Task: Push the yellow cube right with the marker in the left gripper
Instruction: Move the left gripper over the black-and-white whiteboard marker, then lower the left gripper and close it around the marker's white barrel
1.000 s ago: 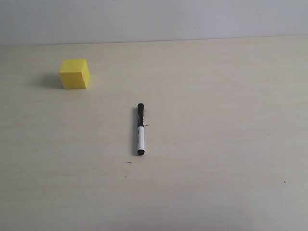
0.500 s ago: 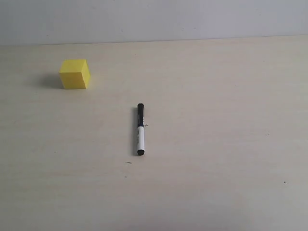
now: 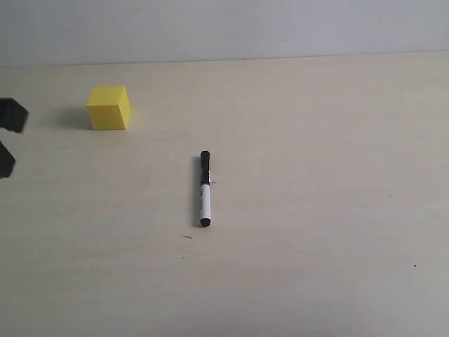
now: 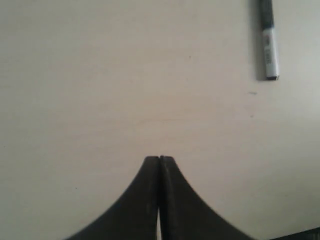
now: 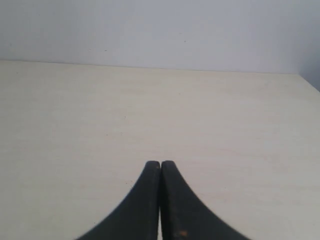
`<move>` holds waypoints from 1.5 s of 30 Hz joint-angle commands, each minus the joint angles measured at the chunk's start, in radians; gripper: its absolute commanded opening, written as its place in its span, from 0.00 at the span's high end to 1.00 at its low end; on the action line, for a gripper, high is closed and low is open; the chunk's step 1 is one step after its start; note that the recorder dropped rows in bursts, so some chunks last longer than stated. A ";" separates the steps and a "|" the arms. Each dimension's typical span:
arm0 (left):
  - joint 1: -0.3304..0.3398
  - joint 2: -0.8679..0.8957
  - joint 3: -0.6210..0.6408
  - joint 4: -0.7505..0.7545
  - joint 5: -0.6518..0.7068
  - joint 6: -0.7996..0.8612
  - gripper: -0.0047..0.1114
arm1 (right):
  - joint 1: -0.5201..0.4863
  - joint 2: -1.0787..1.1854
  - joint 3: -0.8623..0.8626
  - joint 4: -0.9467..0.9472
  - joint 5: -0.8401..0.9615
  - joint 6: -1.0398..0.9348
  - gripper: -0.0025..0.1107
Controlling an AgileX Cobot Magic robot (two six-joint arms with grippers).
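Exterior view — one marker, one yellow cube — lying well apart.

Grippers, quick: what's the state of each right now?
Left gripper: closed, holding nothing; the marker lies apart from it, ungripped.
Right gripper: closed, holding nothing.

The left gripper and right gripper each show 2 matte black fingers, broad-based, curving to narrow tips.

The left claw hovers above the tabletop, fingers pressed together and empty, and the right claw likewise.
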 commanded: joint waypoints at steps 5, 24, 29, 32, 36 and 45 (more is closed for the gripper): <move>-0.356 0.250 -0.091 0.200 -0.016 -0.267 0.96 | -0.008 -0.006 0.005 -0.001 -0.007 0.000 0.98; -0.560 0.822 -0.617 0.334 0.025 -0.514 0.94 | -0.008 -0.006 0.005 -0.001 -0.007 0.000 0.98; -0.560 0.874 -0.639 0.298 -0.020 -0.523 0.75 | -0.008 -0.006 0.005 -0.001 -0.007 0.000 0.98; -0.560 0.890 -0.639 0.292 -0.020 -0.530 0.63 | -0.008 -0.006 0.005 -0.001 -0.007 0.000 0.98; -0.558 0.907 -0.639 0.292 -0.020 -0.543 0.58 | -0.008 -0.006 0.005 -0.001 -0.007 0.000 0.98; -0.500 0.923 -0.639 0.203 -0.103 -0.506 0.58 | -0.008 -0.006 0.005 -0.001 -0.007 0.000 0.98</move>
